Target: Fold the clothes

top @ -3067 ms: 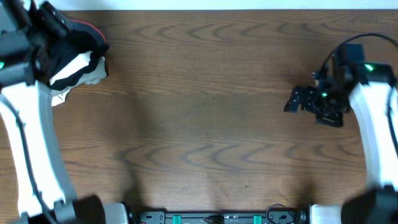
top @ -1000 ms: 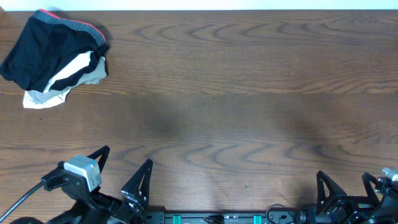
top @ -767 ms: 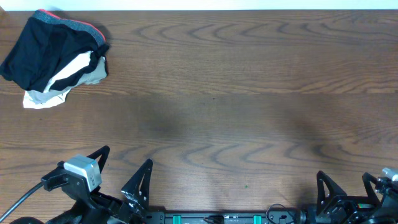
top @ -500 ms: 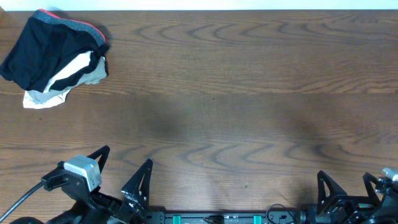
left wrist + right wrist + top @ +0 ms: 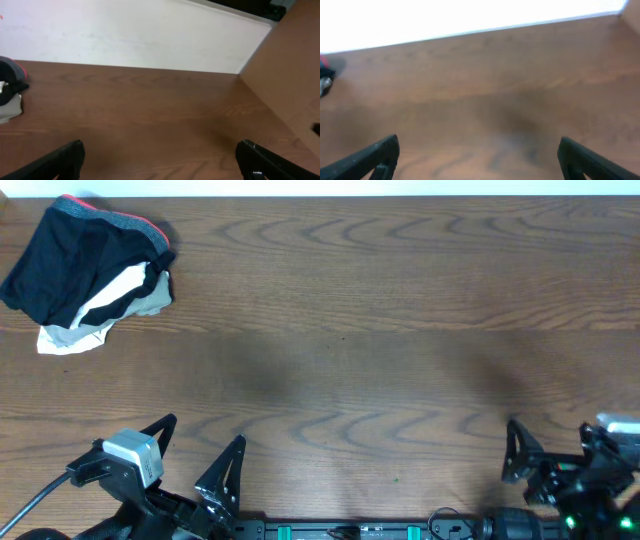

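Down at the near edge, the left claw (image 5: 200,438) sits high over the counter (image 5: 360,330), jaws spread as wide as they go, with nothing between them. Over in the near right corner the right claw (image 5: 552,450) is gaping just as wide and just as empty. And the black shorts (image 5: 60,265)? They lie at the far left corner, bunched in a heap, grey waistband with its red-orange edge toward the back, atop a white garment (image 5: 115,292) and a beige cloth (image 5: 158,300). Both claws are well apart from them.
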`<state>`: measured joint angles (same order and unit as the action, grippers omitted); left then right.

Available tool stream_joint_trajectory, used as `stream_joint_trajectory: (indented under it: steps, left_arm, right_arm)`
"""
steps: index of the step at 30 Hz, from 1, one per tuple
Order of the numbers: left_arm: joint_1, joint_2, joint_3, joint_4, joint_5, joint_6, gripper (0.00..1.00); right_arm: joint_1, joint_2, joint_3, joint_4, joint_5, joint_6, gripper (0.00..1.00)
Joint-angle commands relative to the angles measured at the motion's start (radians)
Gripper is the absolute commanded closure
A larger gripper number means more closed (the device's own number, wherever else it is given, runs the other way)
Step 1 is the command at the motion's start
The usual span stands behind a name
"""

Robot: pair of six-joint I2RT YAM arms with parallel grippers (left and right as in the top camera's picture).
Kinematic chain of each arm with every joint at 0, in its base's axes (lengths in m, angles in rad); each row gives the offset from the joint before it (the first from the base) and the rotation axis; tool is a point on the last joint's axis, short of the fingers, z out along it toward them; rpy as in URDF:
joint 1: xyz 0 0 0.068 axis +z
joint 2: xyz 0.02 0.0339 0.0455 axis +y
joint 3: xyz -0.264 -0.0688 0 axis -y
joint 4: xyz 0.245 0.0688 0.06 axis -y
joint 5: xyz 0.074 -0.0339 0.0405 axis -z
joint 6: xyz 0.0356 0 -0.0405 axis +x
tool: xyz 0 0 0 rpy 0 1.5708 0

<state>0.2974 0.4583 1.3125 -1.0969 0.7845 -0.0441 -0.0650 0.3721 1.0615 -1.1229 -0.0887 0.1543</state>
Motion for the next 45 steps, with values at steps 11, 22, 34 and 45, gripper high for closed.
stream_joint_trajectory:
  steps: [11, 22, 34, 45]
  left_arm:
    - [-0.001, -0.002, 0.000, 0.002, 0.016, 0.014, 0.02]
    - [-0.001, -0.002, 0.000, 0.002, 0.016, 0.013, 0.02]
    - [-0.001, -0.002, 0.000, 0.002, 0.016, 0.014, 0.02]
    - [-0.001, -0.002, 0.000, 0.002, 0.016, 0.014, 0.02]
  right_arm:
    - [-0.006, -0.287, -0.619, 0.633, -0.179, -0.029, 0.01]
    - [-0.006, -0.365, -0.935, 1.109, -0.224, -0.029, 0.01]
    - [0.010, -0.367, -1.056, 1.326, -0.066, -0.028, 0.01]
    - [0.019, -0.367, -1.056, 1.073, 0.033, -0.029, 0.01]
